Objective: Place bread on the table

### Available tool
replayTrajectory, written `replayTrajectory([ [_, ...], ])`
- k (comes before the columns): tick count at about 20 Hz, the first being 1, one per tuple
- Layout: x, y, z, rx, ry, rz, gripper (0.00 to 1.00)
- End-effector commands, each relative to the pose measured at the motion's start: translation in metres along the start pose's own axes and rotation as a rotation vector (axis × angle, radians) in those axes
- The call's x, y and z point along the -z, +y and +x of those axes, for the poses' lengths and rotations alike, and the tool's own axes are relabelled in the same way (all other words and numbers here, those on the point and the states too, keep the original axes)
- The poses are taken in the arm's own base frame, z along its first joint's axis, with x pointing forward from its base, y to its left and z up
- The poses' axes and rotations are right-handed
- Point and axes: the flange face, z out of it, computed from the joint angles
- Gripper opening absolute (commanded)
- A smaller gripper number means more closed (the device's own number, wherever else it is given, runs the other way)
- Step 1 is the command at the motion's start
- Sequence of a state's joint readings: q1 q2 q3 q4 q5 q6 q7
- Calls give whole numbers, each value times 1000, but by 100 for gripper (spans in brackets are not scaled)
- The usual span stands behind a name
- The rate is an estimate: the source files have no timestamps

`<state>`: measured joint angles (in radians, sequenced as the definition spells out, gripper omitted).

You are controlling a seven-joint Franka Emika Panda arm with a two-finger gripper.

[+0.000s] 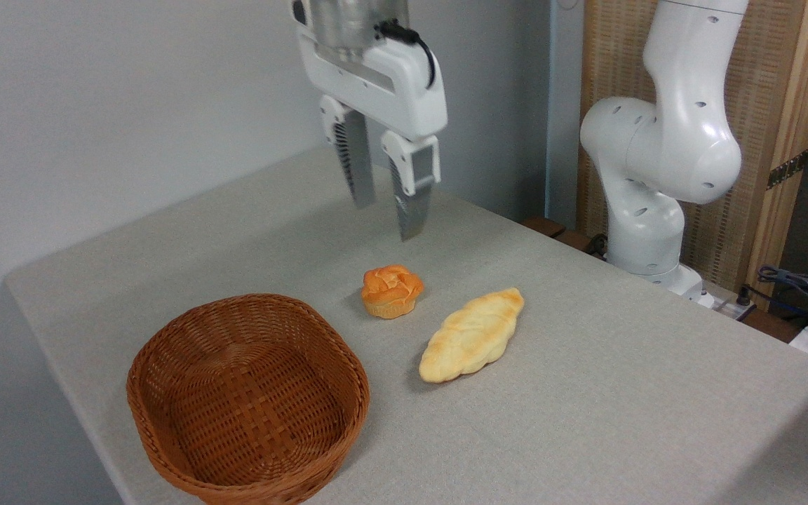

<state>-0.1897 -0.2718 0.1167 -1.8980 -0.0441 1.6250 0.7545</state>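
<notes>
The bread [471, 336], a long pale-yellow braided loaf with a browned top, lies flat on the grey-beige table [621, 393], to the right of the basket. My gripper [386, 219] hangs well above the table, behind the small bun and up-left of the bread. Its two fingers stand apart with nothing between them. It touches neither loaf nor bun.
A brown wicker basket [165, 407] sits empty at the front left. A small orange muffin-shaped bun [391, 290] stands between basket and bread. The arm's white base [656, 175] rises at the table's back right, with cables [797, 287] beyond the right edge.
</notes>
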Motion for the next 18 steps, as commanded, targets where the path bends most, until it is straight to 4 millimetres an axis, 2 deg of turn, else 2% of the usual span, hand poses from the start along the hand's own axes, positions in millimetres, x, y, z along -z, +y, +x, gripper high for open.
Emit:
replayTrajectory([
  [1, 18, -26, 44, 94, 33, 6, 100],
  [4, 27, -41, 68, 113, 58, 18, 100],
  [6, 32, -47, 76, 119, 82, 11, 100],
  [8, 32, -47, 75, 119, 73, -4, 100],
  [12, 27, -38, 85, 96, 58, -4, 100],
  [18, 26, -40, 79, 111, 28, 28, 100],
])
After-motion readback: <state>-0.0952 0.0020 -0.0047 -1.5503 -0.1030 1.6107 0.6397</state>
